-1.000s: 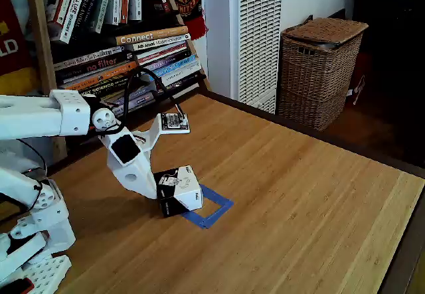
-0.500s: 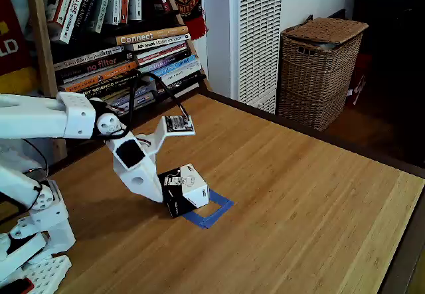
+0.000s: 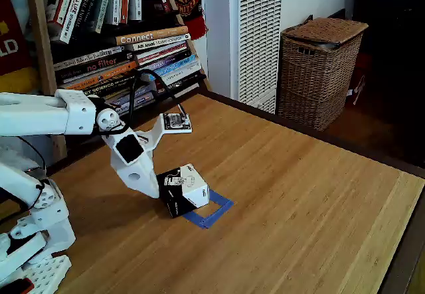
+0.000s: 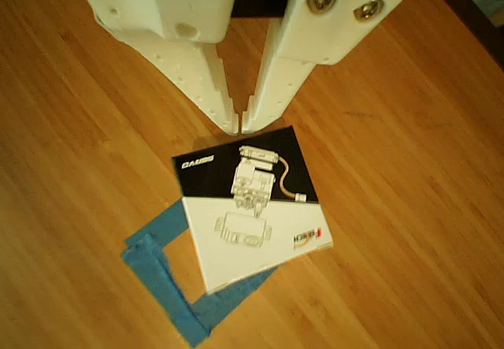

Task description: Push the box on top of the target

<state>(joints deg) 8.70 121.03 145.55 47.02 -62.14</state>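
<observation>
Indoors, a wooden bench (image 3: 299,194) with a warm bamboo grain fills most of the fixed view. Behind it stand a bookshelf (image 3: 99,35) crowded with leaning and stacked books, a white louvred heater or air unit (image 3: 255,35), and a wicker basket (image 3: 319,68) with a lid, set against the wall at the right.

A white robot arm (image 3: 40,115) reaches in from the left of the fixed view, its base at the lower left edge. A flat black-and-white patterned tag (image 3: 175,122) sticks out from the wrist, above the bench.

The end effector (image 3: 151,192) points down at the bench just left of the box. In the other view the end effector (image 4: 237,124) comes in from the top edge, its two white fingers (image 4: 206,89) clenched together with their tips meeting, grasping nothing. The tips sit right at the black edge of the box; whether they touch it cannot be told.

The box (image 3: 184,189) is a small cardboard cube with black and white faces and a printed line drawing. In the other view the box (image 4: 252,211) sits askew, partly over the target.

The target (image 3: 216,211) is a square outline of blue tape on the bench. In the other view the target (image 4: 161,274) shows its left and lower strips, with the box covering the rest.
</observation>
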